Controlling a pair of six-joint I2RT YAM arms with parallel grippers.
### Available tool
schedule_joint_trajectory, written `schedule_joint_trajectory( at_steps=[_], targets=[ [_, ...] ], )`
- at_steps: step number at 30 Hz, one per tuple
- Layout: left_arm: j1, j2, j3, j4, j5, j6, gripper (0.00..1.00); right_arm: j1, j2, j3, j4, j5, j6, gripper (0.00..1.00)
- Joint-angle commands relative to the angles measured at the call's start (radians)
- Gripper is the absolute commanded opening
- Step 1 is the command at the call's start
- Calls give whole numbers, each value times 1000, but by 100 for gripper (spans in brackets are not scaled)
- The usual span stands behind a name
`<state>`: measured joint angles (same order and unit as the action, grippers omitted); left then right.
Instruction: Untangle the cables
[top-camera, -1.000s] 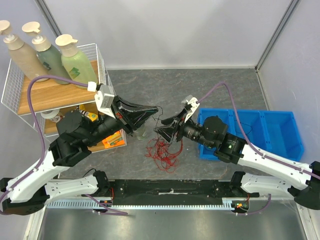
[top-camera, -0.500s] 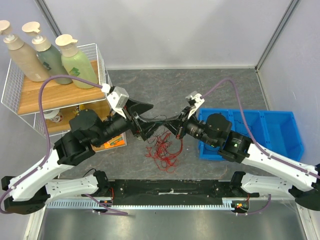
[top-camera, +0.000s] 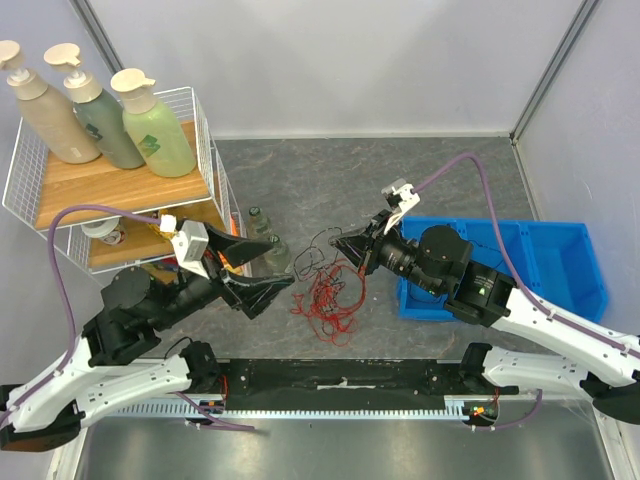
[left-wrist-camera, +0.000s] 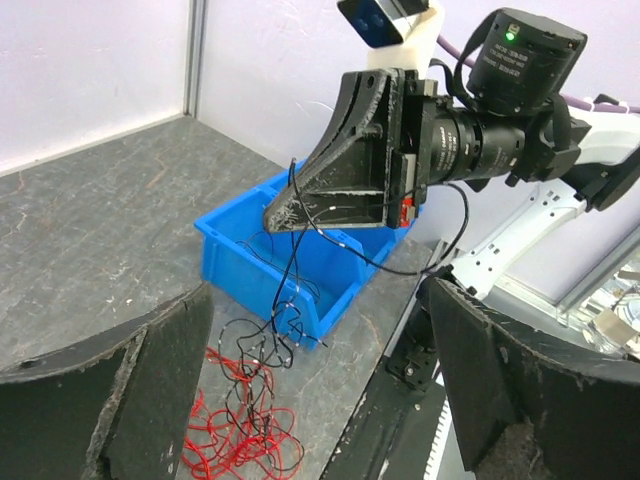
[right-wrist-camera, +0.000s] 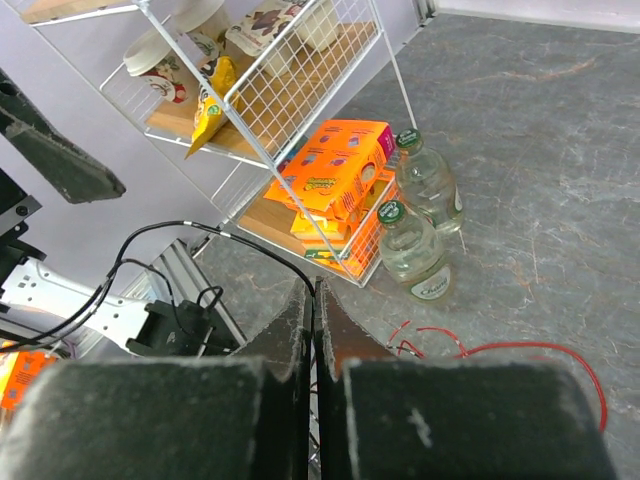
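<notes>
Cables (top-camera: 325, 300) betw 2 bottles (right-wrist-camera: 410, 250) & blue bin (top-camera: 560, 260); right tool (top-camera: 340, 245) pinches black wire (left-wrist-camera: 296, 250), left tool (top-camera: 283, 270) wide.

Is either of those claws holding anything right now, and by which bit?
The right gripper pinches a black cable at a raised loop, the rest hanging down to the red cables. The left gripper is open and empty.

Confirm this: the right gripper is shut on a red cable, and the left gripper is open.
Wrong colour. The right gripper is shut on a black cable, not a red one; the red cables lie on the table. The left wrist view shows it. The left gripper is open, as stated.
</notes>
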<state>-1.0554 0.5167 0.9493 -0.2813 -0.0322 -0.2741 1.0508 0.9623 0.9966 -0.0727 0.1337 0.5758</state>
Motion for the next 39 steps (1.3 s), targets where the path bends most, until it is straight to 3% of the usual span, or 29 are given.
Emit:
schedule_joint_trajectory(
  at_steps=[1,8,10,14,16,22,27,36,39],
  targets=[
    [0,0,-38,21,87,-45,94,0,-19,25,-2,44,6,0],
    [0,143,-75,97,42,-148,90,-2,-24,28,4,15,29,0],
    [0,201,-52,106,-6,-149,80,-2,-28,28,4,4,35,0],
    [2,262,20,6,-124,-108,17,-2,-53,30,-44,46,12,0],
    [1,263,48,-66,-178,-71,2,0,-65,54,-135,168,-31,0],
    [2,140,89,-249,-417,12,2,0,-42,109,-403,731,-128,0],
    [1,10,106,-211,-428,52,2,0,27,116,-434,845,-146,0],
    [2,20,246,-262,-417,118,2,0,-11,119,-453,1145,-205,0],
    [0,9,288,-259,-399,133,2,0,-63,114,-455,1105,-206,0]
  ],
)
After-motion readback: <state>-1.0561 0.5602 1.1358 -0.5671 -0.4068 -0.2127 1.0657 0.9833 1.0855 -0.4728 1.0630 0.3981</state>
